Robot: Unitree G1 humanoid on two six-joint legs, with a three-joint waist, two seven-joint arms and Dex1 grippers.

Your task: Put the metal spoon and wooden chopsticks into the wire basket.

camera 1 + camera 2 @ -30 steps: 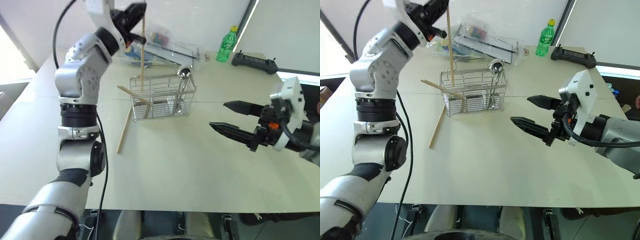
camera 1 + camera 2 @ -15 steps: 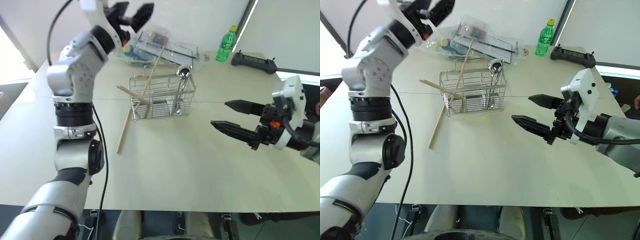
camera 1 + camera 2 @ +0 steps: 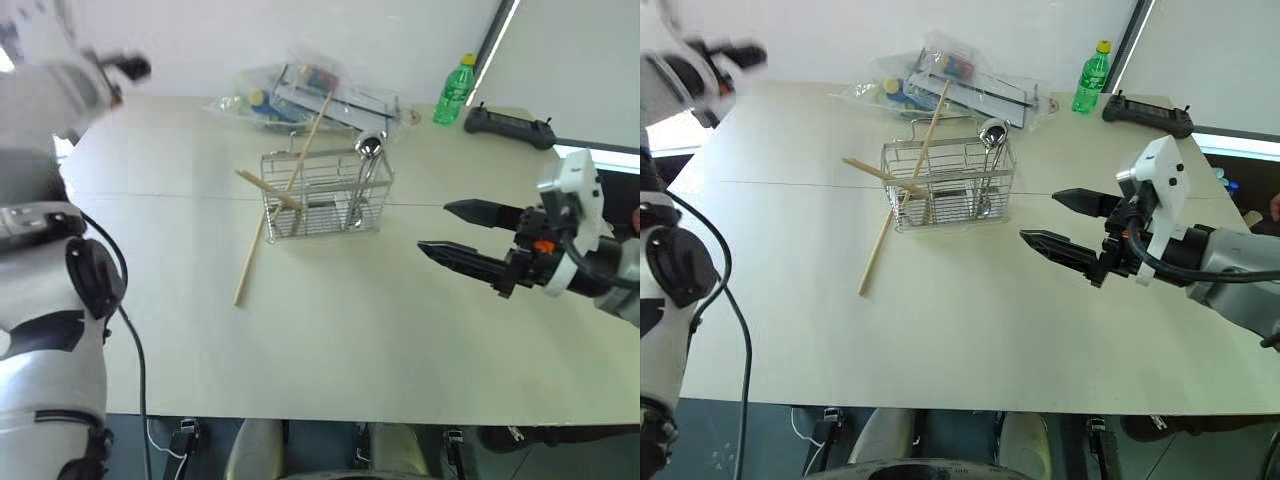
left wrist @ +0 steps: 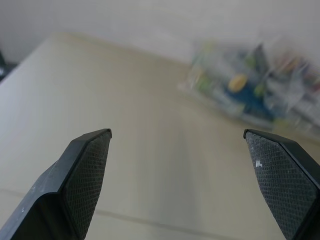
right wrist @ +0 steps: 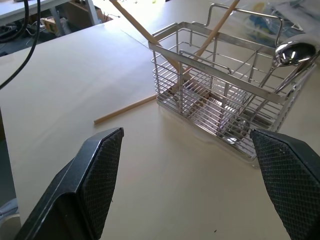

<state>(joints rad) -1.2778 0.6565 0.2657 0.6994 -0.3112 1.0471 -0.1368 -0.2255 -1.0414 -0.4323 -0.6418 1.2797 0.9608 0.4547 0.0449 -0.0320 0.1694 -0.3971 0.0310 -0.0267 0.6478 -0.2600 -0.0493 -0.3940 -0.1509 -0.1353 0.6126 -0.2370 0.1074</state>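
Note:
The wire basket (image 3: pixel 325 192) stands mid-table. The metal spoon (image 3: pixel 368 147) is upright in its right end, bowl up. One wooden chopstick (image 3: pixel 311 135) leans in the basket, top tilted toward the bag. A second one (image 3: pixel 262 186) pokes out over the basket's left rim. A third (image 3: pixel 249 263) lies on the table left of the basket, one end by its base. My left gripper (image 4: pixel 176 132) is open and empty, far off to the left over the table's back corner. My right gripper (image 3: pixel 433 227) hangs open to the right of the basket, holding nothing.
A clear plastic bag of items (image 3: pixel 305 92) lies behind the basket. A green bottle (image 3: pixel 454 90) and a black controller (image 3: pixel 507 122) sit at the back right. The table's front edge (image 3: pixel 330 418) runs close to me.
My left gripper opened and let go of the chopstick, which now leans in the basket. The left arm then swung far to the left. The right gripper stayed put.

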